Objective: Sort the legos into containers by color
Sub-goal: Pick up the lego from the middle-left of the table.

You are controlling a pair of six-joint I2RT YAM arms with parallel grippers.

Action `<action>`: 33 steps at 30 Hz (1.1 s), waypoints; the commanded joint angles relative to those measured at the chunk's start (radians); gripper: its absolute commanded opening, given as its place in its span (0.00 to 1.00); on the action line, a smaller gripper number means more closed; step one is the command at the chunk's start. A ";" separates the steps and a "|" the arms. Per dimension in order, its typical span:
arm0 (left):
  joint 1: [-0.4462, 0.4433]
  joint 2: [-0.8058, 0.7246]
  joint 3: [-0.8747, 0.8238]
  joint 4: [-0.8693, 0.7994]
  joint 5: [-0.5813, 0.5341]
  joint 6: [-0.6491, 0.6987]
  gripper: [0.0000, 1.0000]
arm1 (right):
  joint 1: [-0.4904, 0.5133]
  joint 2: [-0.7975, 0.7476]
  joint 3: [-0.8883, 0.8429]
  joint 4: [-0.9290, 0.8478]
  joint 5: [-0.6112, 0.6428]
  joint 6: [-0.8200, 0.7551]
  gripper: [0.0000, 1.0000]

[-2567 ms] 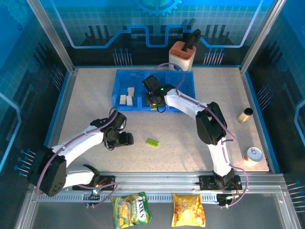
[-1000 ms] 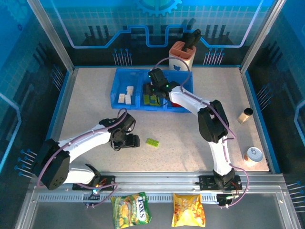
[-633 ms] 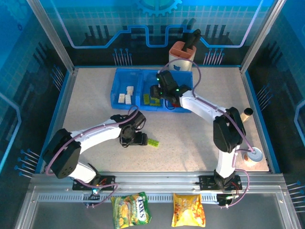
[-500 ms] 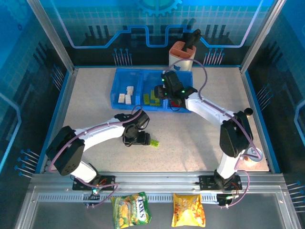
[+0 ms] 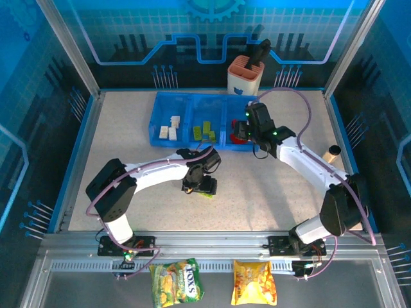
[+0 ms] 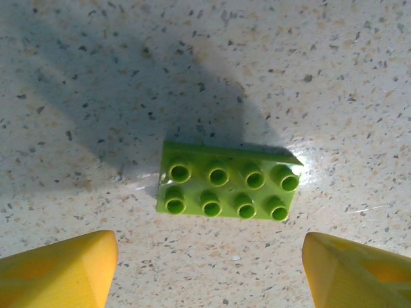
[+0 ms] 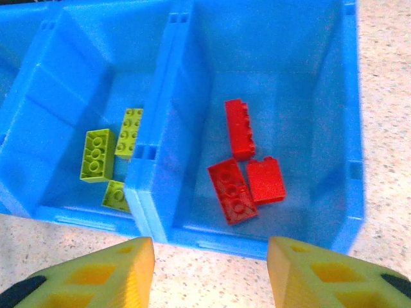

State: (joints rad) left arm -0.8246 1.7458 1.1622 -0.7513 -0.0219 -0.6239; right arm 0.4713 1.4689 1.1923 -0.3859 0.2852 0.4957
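One lime green lego (image 6: 228, 190) lies flat on the speckled table, studs up. My left gripper (image 6: 209, 276) hangs open just above it, with one yellow finger on each side and nothing held. From above, the left gripper (image 5: 202, 183) covers most of that lego (image 5: 207, 194). The blue containers (image 5: 192, 96) stand at the back. They hold cream legos (image 5: 170, 128) on the left, green legos (image 7: 96, 154) in the middle and three red legos (image 7: 244, 173) on the right. My right gripper (image 7: 209, 269) is open and empty over the front wall of the red bin (image 7: 350, 192).
An orange-and-white holder (image 5: 246, 74) stands behind the containers. A small tan cylinder (image 5: 331, 154) sits at the right. Two snack bags (image 5: 176, 282) (image 5: 254, 282) lie in front of the arm bases. Bare table lies left of and in front of the left gripper.
My left gripper has moved right until it is over the green lego. My right gripper has moved right from the middle bin to the front of the red bin.
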 commanded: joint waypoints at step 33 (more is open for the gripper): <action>-0.036 0.195 0.096 -0.027 0.005 0.058 0.76 | -0.062 -0.116 -0.109 -0.073 0.006 0.010 0.51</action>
State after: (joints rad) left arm -0.8520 1.9106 1.2488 -0.7868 -0.0517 -0.5739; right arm 0.4240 1.3563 1.0920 -0.4431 0.2905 0.4969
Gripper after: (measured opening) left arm 0.763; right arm 0.509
